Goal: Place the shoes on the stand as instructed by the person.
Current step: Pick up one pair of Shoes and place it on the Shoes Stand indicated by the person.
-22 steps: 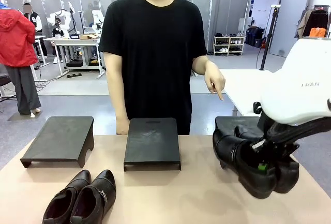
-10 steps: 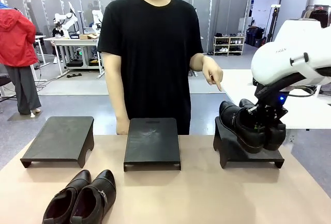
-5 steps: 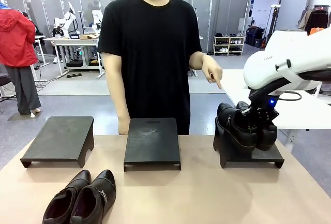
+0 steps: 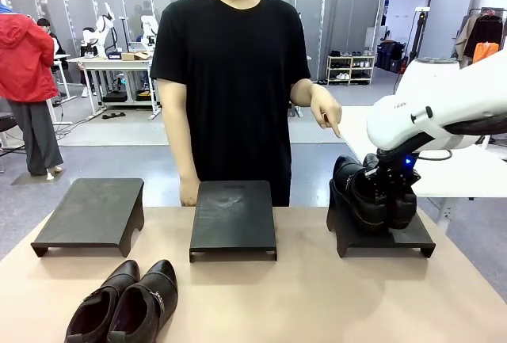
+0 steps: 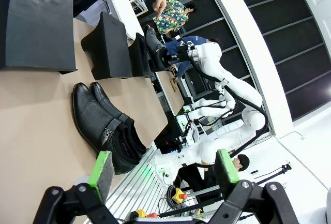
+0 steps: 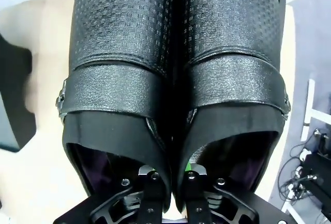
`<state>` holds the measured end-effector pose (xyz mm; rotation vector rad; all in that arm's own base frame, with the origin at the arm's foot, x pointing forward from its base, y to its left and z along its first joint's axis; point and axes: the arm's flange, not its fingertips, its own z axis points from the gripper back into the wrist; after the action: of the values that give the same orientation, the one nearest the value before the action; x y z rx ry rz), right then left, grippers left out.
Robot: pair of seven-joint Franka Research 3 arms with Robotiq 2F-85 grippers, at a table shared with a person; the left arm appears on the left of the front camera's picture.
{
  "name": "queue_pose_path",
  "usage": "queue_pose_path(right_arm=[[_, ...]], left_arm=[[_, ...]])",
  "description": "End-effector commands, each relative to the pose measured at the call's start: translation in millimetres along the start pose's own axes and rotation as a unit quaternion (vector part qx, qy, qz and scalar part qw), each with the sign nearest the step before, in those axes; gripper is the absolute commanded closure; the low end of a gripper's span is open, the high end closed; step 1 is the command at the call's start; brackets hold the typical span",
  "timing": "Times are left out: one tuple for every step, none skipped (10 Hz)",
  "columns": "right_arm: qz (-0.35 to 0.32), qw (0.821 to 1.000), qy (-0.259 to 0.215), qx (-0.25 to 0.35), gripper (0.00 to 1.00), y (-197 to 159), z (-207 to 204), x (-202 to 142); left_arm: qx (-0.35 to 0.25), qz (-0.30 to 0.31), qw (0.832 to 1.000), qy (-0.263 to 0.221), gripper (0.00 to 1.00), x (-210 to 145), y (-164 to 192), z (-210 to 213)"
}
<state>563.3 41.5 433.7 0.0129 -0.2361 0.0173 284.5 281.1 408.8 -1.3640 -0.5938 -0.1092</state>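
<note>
The pair of glossy black leather shoes with a strap across each instep is at the top of the sloped black stand on the right. I cannot tell if the soles lie fully on it. The right gripper holds this pair. In the right wrist view one finger goes into each shoe, and the jaws are closed on the two inner walls, which are pressed together.

The person in the black T-shirt stands at the far side of the table. One hand points a finger down toward the right stand.

The second pair of black shoes with a small silver buckle lies side by side on the beige table, at its near left side. Beyond it are the black middle stand and the black left stand, both with nothing on top.

The left gripper is above the table with its jaws wide apart and nothing between the green pads.
</note>
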Motion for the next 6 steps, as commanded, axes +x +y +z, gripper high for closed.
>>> queue_pose_path(right_arm=[[-0.028, 0.999, -0.020, -0.023, 0.90, 3.7, -2.6, 11.2], [-0.029, 0.999, -0.017, -0.023, 0.90, 5.3, -6.5, 12.7], [-0.030, 0.999, -0.016, -0.023, 0.90, 6.2, -9.8, 13.2], [-0.038, 0.999, -0.016, -0.024, 0.90, 4.3, -13.7, 15.3], [-0.042, 0.999, -0.011, -0.024, 0.90, 2.6, -16.5, 16.4], [-0.044, 0.999, -0.011, -0.026, 0.90, 2.3, -20.5, 16.5]], left_arm=[[-0.006, -0.007, 1.000, -0.001, 0.00, -0.6, -2.9, 0.6], [-0.006, -0.007, 1.000, -0.001, 0.00, -0.6, -2.9, 0.6], [-0.006, -0.007, 1.000, -0.001, 0.00, -0.6, -2.9, 0.6], [-0.006, -0.007, 1.000, -0.001, 0.00, -0.6, -2.9, 0.6], [-0.006, -0.007, 1.000, -0.001, 0.00, -0.6, -2.9, 0.6], [-0.006, -0.007, 1.000, -0.001, 0.00, -0.6, -2.9, 0.6]])
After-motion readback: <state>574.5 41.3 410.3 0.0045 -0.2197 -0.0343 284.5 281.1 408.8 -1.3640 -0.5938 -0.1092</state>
